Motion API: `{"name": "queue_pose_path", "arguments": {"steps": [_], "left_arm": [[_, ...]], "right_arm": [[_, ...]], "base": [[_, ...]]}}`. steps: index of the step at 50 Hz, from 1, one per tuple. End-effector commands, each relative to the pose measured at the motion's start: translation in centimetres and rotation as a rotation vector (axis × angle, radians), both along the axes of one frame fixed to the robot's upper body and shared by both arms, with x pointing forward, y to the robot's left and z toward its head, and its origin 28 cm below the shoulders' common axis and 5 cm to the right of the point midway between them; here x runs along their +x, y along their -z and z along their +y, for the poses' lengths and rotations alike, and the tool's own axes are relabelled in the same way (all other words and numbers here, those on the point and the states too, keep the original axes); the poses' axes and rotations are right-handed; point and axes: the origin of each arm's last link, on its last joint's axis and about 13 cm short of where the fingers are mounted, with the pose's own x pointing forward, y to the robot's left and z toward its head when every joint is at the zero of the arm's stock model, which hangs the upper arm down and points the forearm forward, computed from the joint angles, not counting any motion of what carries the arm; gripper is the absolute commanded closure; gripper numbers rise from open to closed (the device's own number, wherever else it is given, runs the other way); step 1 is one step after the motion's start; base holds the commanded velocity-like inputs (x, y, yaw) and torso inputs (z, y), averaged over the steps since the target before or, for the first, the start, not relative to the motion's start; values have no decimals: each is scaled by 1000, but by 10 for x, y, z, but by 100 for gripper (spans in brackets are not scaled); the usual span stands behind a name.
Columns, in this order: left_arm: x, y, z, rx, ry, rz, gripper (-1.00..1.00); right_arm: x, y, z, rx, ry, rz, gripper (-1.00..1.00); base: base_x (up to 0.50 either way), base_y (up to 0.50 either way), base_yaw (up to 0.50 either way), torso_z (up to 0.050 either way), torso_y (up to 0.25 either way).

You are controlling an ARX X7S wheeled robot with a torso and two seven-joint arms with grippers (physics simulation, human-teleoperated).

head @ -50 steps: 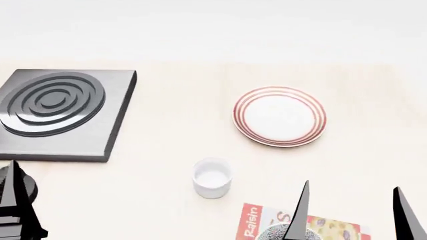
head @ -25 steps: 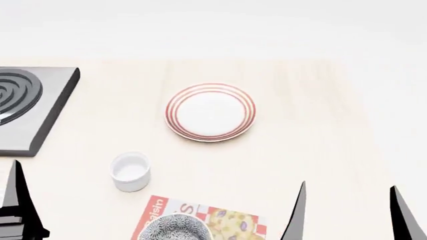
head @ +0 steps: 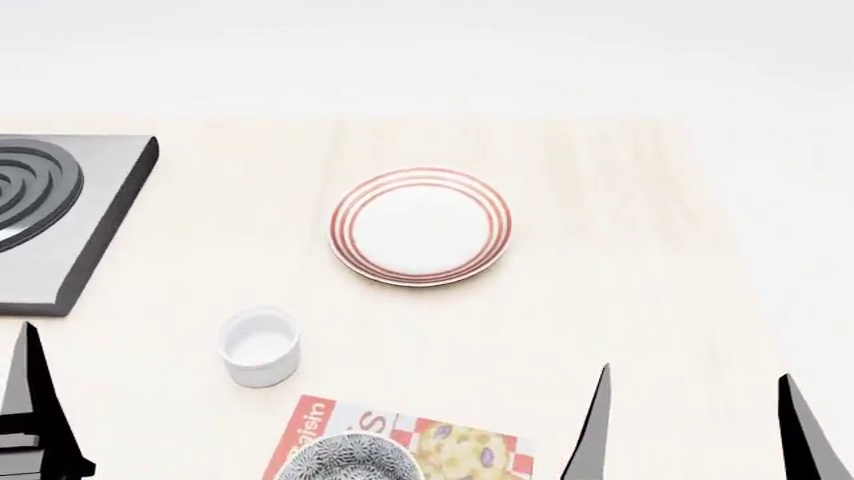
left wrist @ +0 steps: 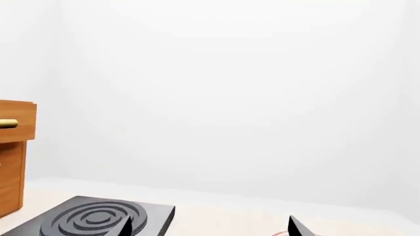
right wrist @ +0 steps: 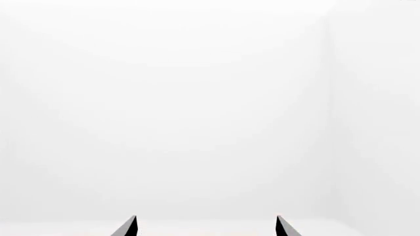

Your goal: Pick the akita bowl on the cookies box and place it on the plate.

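Here, from the head view, the akita bowl (head: 350, 457), round and densely speckled grey-and-white, sits on the flat red-and-white cookies box (head: 461, 448) at the table's (head: 614, 260) near edge, between the two arms. The right gripper (head: 694, 425) stands just right of the box with its dark tapered fingers spread wide and empty, apparently nearer than the left gripper (head: 30, 420), whose opening cannot be judged here. The red-ringed plate (head: 422, 226) lies well beyond, a smooth white cup (head: 260, 344) between. The left wrist view shows spread, empty fingers and a ridged black stove slab (left wrist: 98, 221). The right wrist view shows only spread fingertips (right wrist: 129, 227).
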Motion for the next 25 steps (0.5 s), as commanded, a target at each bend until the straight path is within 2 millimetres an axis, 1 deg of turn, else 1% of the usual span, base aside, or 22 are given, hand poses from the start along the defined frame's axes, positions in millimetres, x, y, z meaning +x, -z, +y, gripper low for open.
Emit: {"name": "queue_pose_path", "arguments": {"steps": [1, 6, 7, 11, 25], "left_arm": [[-1, 0, 0, -1, 0, -1, -100], [-1, 0, 0, -2, 0, -1, -100], [-1, -4, 3, -43, 33, -44, -100], [-2, -4, 3, -47, 30, -57, -100], [-3, -5, 4, -52, 31, -58, -100]], "right_arm": [[-2, -1, 0, 3, -3, -28, -100], [-1, -1, 0, 10, -19, -22, -100], [-2, -4, -3, 2, 15, -33, -100], [-2, -5, -3, 0, 19, -39, -100], [-2, -5, -4, -1, 20, -41, -100]], "base": [[500, -1, 0, 0, 0], [500, -1, 0, 0, 0], [0, 0, 0, 50, 0], [0, 0, 0, 50, 0], [0, 0, 0, 50, 0]]}}
